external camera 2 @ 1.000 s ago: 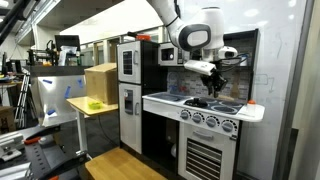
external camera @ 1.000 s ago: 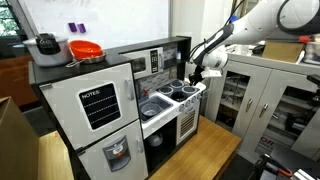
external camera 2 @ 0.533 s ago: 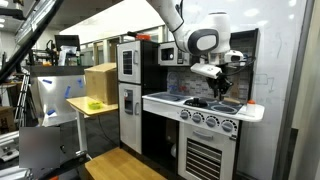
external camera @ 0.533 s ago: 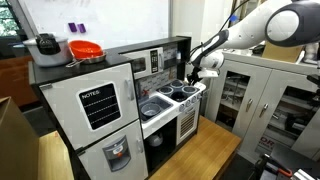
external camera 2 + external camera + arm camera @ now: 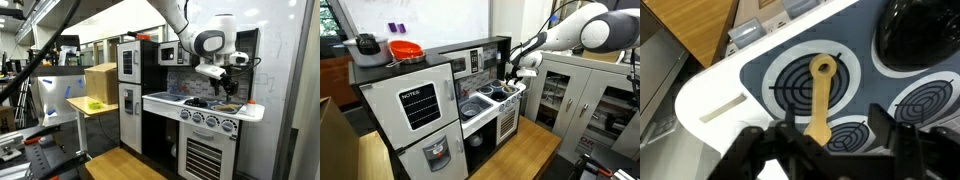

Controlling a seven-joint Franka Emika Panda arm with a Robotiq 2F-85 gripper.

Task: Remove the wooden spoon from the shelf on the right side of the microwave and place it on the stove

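The wooden spoon lies flat on the toy stove, its handle crossing a ringed burner and its wide end toward the camera. My gripper hovers just above it with its jaws spread wide. The spoon's near end sits beside one black finger and well clear of the opposite one. In both exterior views the gripper hangs low over the stove top, to the right of the microwave. The spoon is small but visible there.
A black pot stands on the front burner close to the gripper. The stove's white front edge drops to the wooden floor. A sink sits beside the stove, a red bowl on the fridge top, and grey cabinets beyond.
The jaws have gone from shut to open, and the spoon now rests on the stove. The arm has shifted sideways along the stove top.
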